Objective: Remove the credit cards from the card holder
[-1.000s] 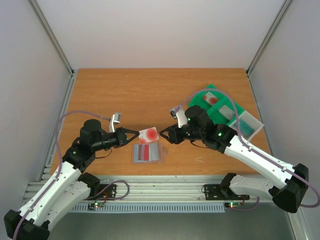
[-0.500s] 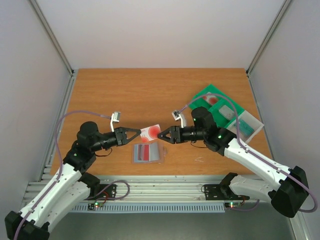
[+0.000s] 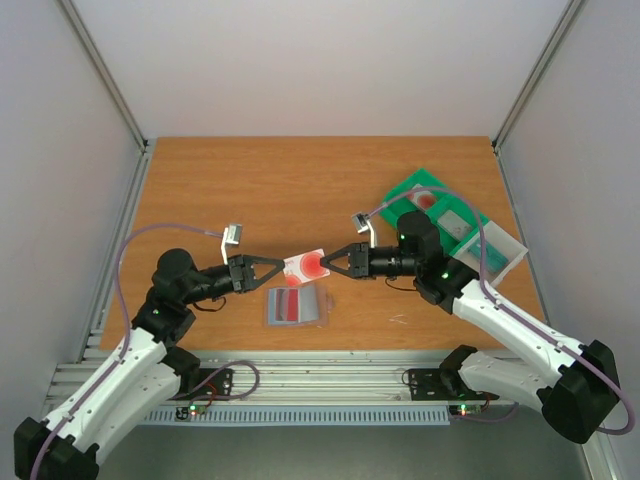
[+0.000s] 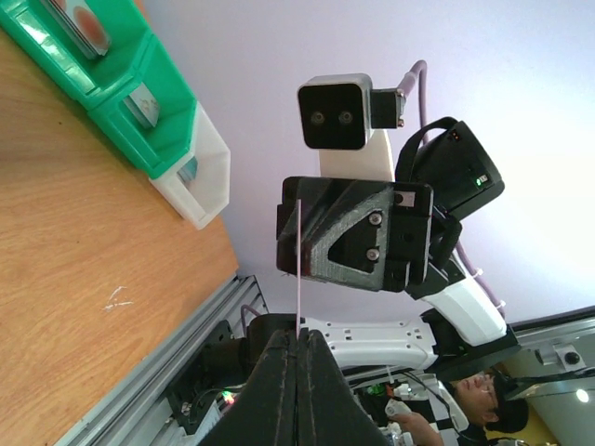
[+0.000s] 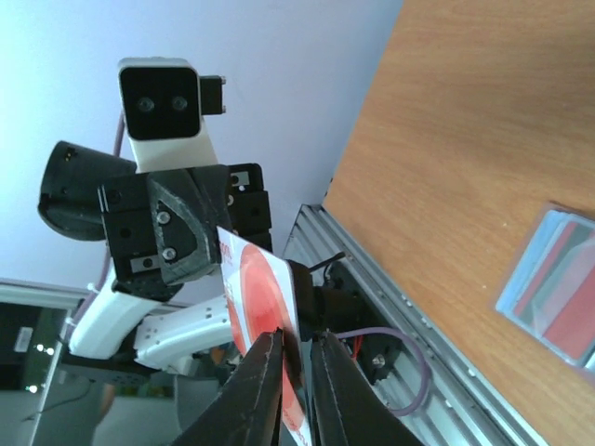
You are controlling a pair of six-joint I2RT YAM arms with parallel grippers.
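My left end effector (image 3: 285,267) is clamped on one edge of a red-and-white credit card (image 3: 307,264), held up off the bench (image 3: 250,190). My right end effector (image 3: 327,265) straddles the opposite edge with its fingers narrow; I cannot tell whether they pinch it. The card holder (image 3: 297,306) lies open on the bench just below, with a red card showing inside.

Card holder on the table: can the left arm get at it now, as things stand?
Probably not yet. The card holder lies uncovered close by, but the left gripper is shut on a red-and-white card, and the right gripper stands around that same card's other end.
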